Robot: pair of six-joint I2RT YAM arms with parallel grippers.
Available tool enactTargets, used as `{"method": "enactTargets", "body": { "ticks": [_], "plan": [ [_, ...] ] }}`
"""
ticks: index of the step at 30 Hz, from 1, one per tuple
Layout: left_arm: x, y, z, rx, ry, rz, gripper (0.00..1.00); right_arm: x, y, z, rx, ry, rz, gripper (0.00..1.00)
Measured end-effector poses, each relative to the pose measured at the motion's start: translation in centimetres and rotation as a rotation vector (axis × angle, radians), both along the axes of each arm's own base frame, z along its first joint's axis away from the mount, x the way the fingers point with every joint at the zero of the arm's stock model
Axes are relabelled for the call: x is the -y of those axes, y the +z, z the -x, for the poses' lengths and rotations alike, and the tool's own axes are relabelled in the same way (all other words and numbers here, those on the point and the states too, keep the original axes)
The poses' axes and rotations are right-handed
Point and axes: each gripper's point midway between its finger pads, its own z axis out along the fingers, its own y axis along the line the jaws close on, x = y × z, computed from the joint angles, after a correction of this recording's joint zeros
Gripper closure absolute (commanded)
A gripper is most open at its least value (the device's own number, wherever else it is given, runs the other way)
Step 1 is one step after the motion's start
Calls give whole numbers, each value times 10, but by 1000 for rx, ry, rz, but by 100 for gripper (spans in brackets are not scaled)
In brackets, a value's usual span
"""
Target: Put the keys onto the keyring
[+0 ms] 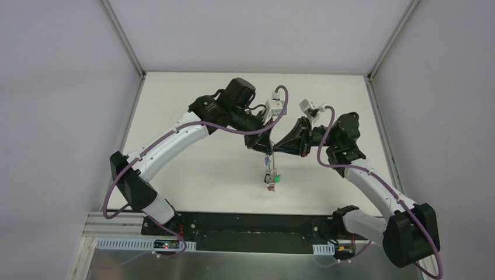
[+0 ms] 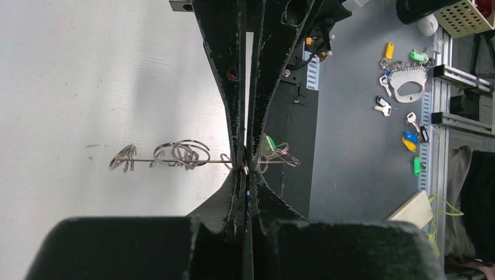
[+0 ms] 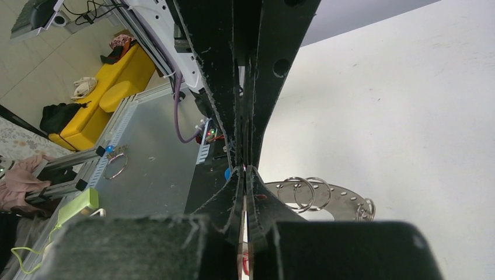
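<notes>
The keyring hangs above the table's middle, under both grippers. It shows as a flat grey disc with small loops in the right wrist view, and edge-on in the left wrist view. My left gripper is shut at its rim. My right gripper meets it tip to tip and is shut on a thin silver strip, seemingly a key, with red showing deep between its jaws. Keys with a green tag and a red tag dangle from the keyring. A blue tag peeks out beside the tips.
A black rail runs along the table's near edge between the arm bases. White walls enclose the table on three sides. Off the table, spare keys and a metal plate lie on a grey metal shelf, and a loose ring rests on the same shelf.
</notes>
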Motion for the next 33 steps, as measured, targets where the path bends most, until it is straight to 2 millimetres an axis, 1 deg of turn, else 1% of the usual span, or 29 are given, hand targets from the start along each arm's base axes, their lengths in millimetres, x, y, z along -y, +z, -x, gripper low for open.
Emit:
{"method": "enactTargets", "body": {
  "ticks": [1, 4, 7, 9, 13, 17, 20, 24, 33],
  "plan": [
    [0, 0, 0, 0, 0, 0, 100, 0, 0, 0, 0, 0, 0, 100],
    [0, 0, 0, 4, -2, 1, 84, 0, 0, 0, 0, -1, 0, 100],
    [1, 1, -1, 15, -6, 8, 71, 1, 1, -1, -6, -5, -1, 100],
    [1, 3, -2, 27, -7, 18, 66, 2, 3, -2, -14, -10, -6, 100],
    [0, 10, -2, 60, -6, 49, 60, 4, 12, -4, -7, -18, -29, 100],
    [-6, 18, -2, 88, 2, 75, 60, 5, 16, -3, -5, -19, -39, 100],
    [-8, 22, -3, 101, 6, 88, 64, 5, 18, -4, -5, -21, -42, 100],
    [-8, 20, -4, 104, 5, 92, 71, 7, 18, -5, -13, -28, -42, 100],
    [-7, 19, -3, 102, -5, 98, 77, 8, 19, -6, -17, -31, -45, 100]
  ]
}}
